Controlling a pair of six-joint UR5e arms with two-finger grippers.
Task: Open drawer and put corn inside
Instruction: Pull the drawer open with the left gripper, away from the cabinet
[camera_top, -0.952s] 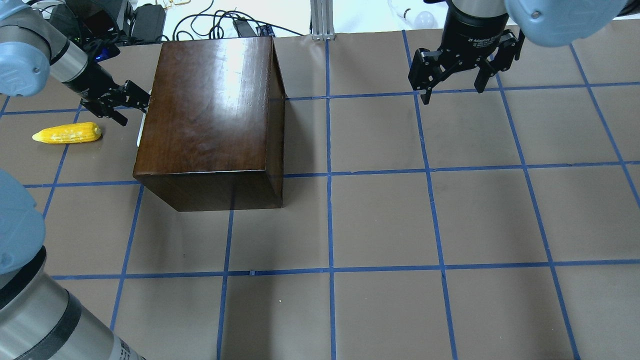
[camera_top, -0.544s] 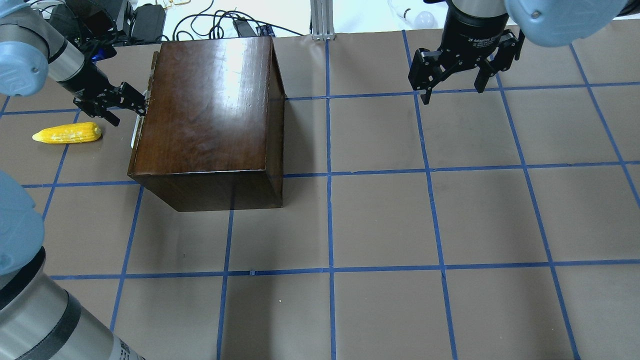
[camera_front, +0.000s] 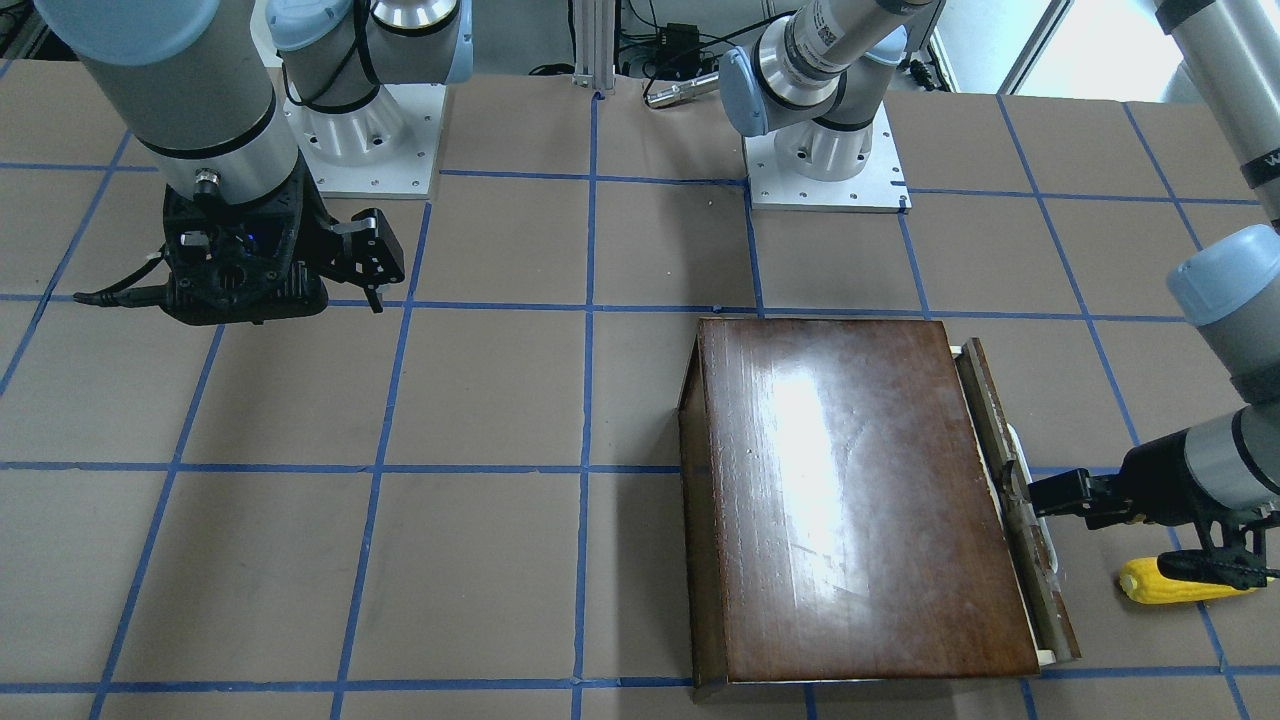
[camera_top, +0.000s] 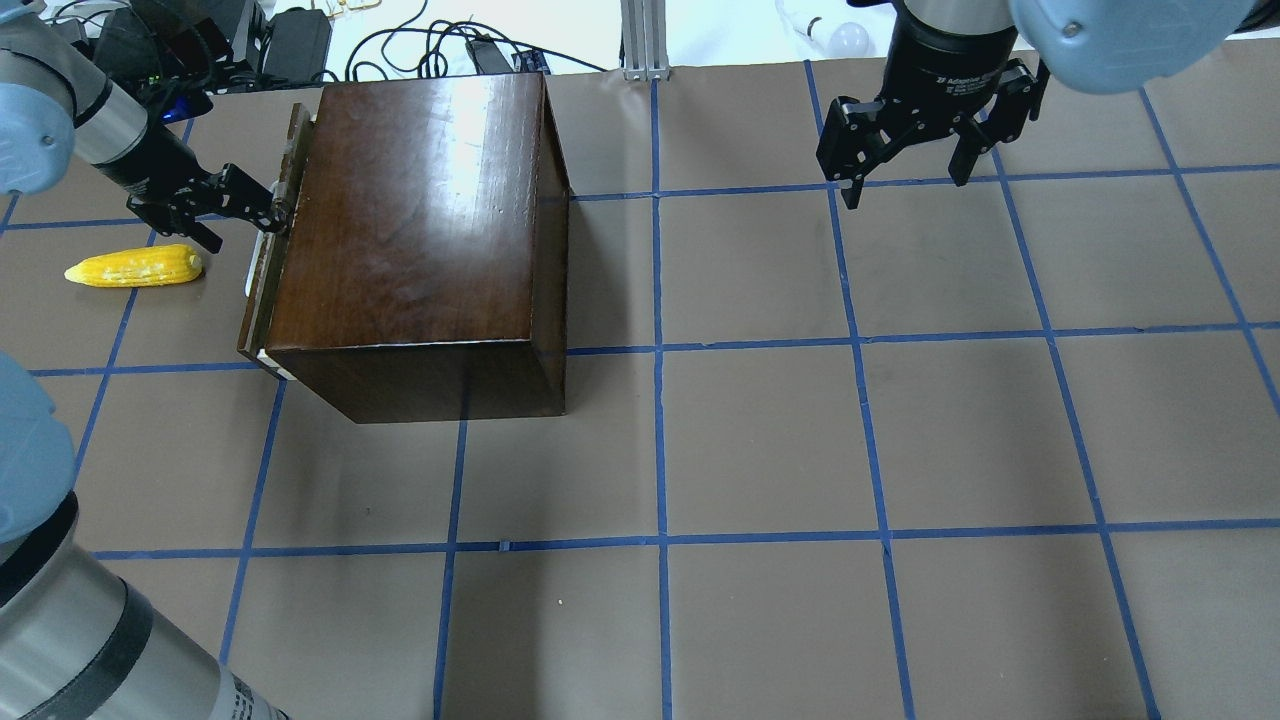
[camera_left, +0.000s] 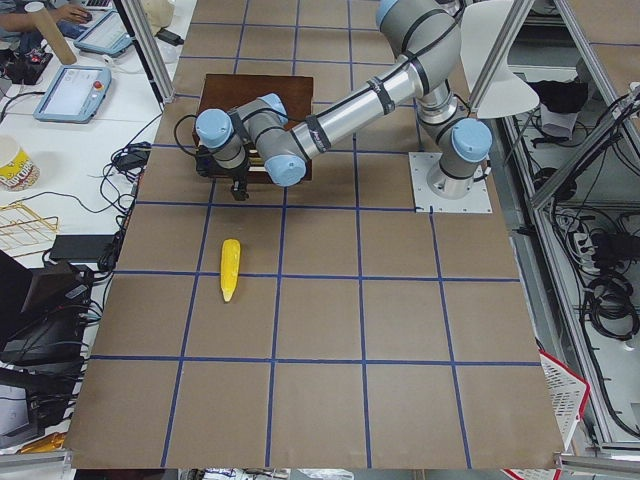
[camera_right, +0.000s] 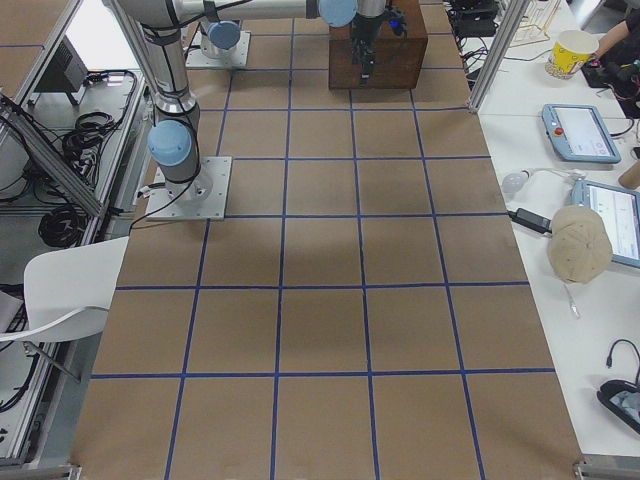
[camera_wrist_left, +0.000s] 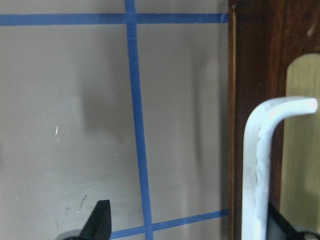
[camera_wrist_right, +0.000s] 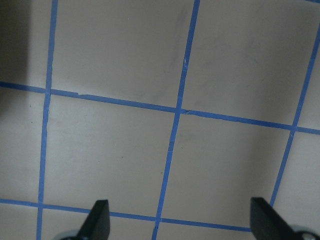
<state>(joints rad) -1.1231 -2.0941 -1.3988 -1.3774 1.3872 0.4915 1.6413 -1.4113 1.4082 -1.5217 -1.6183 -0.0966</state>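
Observation:
The dark brown wooden box (camera_top: 420, 210) stands at the table's far left. Its drawer (camera_top: 266, 275) is pulled out a narrow gap, front panel tilted from the box; it also shows in the front-facing view (camera_front: 1012, 470). My left gripper (camera_top: 245, 225) is open, with one finger hooked behind the white handle (camera_wrist_left: 255, 165) and the other finger (camera_wrist_left: 100, 222) outside it. The yellow corn (camera_top: 135, 267) lies on the table left of the drawer, beside the left gripper, and shows in the front-facing view too (camera_front: 1165, 583). My right gripper (camera_top: 908, 185) is open and empty, above the far right of the table.
Cables and electronics (camera_top: 280, 40) lie past the table's far edge behind the box. An aluminium post (camera_top: 645, 40) stands at the far middle. Both arm bases (camera_front: 825, 160) are bolted on the robot's side. Blue tape squares cover the brown table (camera_top: 760, 440).
The left gripper has moved left with a finger behind the handle, and the drawer front has slid out from the box. The corn and the right arm have not moved.

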